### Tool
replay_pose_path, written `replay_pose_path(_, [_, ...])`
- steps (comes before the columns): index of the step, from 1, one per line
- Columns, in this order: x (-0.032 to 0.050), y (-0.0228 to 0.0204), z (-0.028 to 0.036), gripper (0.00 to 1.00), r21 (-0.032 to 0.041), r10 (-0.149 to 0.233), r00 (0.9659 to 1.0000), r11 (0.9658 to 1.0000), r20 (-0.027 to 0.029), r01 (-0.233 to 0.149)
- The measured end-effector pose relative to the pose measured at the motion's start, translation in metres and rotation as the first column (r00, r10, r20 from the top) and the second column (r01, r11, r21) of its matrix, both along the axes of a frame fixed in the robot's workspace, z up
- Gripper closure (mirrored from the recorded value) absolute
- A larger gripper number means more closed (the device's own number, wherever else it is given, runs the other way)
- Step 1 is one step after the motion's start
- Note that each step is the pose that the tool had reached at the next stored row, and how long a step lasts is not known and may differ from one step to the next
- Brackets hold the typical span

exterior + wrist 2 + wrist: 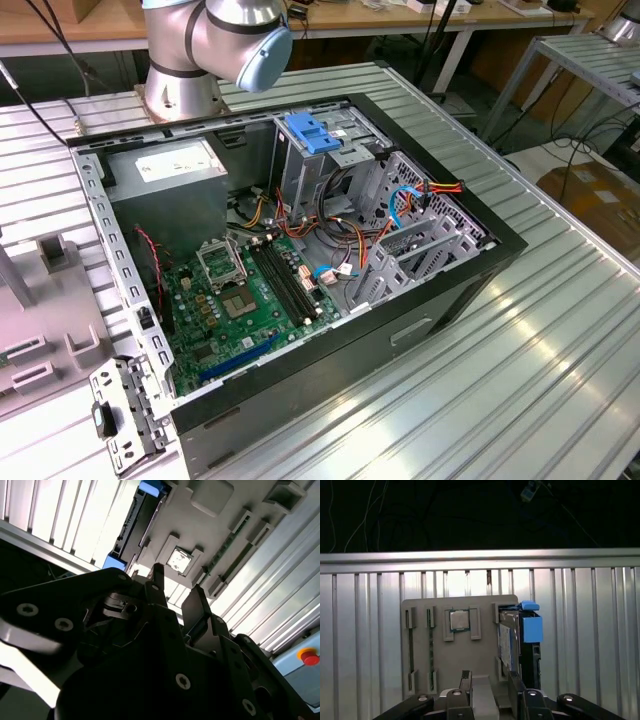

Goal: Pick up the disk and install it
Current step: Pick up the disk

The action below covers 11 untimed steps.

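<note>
Silver ribbed metal makes the counter (365, 645), and beyond its edge the room (445, 515) is dark. Ahead of the hand (490, 687) a grey holder (420, 610) lies on the counter. The disk (527, 630) stands on edge in this holder, nearer to 1 finger: dark body, light-blue frame. The hand is open, its 2 fingers (465, 681) apart, and holds nothing.

one end of the disk (529, 650) is hidden behind the fingers (516, 686).
</note>
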<state>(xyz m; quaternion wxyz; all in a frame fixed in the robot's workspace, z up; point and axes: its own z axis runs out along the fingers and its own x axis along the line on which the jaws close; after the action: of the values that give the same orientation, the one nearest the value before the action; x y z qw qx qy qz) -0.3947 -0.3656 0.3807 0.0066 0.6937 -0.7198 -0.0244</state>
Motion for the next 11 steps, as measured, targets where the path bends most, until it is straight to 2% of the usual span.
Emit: replay_pose_path(11, [0.0000, 0.0127, -0.0011, 0.58, 0.0000, 0.000, 1.0000, 1.0000, 0.0000, 0.000])
